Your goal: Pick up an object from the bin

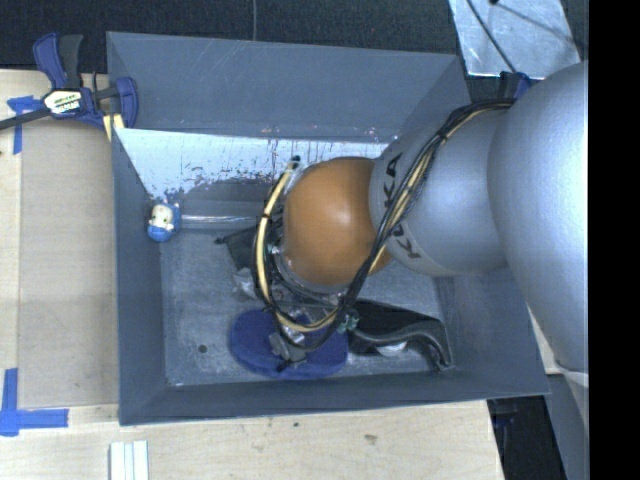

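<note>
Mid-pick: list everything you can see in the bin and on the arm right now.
bin: one, grey metal, centre of view.
clear bottle: one, see-through with blue-and-white cap, lying back left.
blue pad: one, dark blue, rounded, front middle, under the tool.
black curved thing: one, black, front right.
dark thing: one, black, centre left, part-hidden; kind unclear.
arm: one, silver, from the right.
orange cover: one, on the wrist.
cables: several, yellow and black, along the wrist.
tool: one, dark, over the blue pad.

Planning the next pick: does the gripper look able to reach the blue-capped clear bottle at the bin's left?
Probably yes: the bottle lies uncovered and alone, though close against the back wall. The gripper sits over a blue cloth-like thing.
</note>
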You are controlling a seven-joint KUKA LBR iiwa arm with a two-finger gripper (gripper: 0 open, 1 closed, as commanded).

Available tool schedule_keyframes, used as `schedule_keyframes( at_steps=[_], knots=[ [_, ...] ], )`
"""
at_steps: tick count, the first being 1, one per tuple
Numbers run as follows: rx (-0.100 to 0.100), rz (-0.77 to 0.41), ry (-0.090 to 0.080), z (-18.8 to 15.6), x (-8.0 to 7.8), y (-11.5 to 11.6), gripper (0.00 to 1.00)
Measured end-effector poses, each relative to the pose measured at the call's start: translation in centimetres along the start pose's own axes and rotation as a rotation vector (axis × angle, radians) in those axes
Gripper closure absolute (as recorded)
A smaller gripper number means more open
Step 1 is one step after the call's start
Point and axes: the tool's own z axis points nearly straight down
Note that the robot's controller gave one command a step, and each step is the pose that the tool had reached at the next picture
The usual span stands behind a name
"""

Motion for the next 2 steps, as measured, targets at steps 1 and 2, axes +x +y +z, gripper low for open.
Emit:
schedule_keyframes(
  at_steps=[1, 2],
  knots=[
    [0.0, 0.004, -0.008, -0.2, -0.3, -0.1, 1.0],
    [0.004, -0.017, -0.009, -12.5, -2.1, -2.2, 1.0]
  ],
)
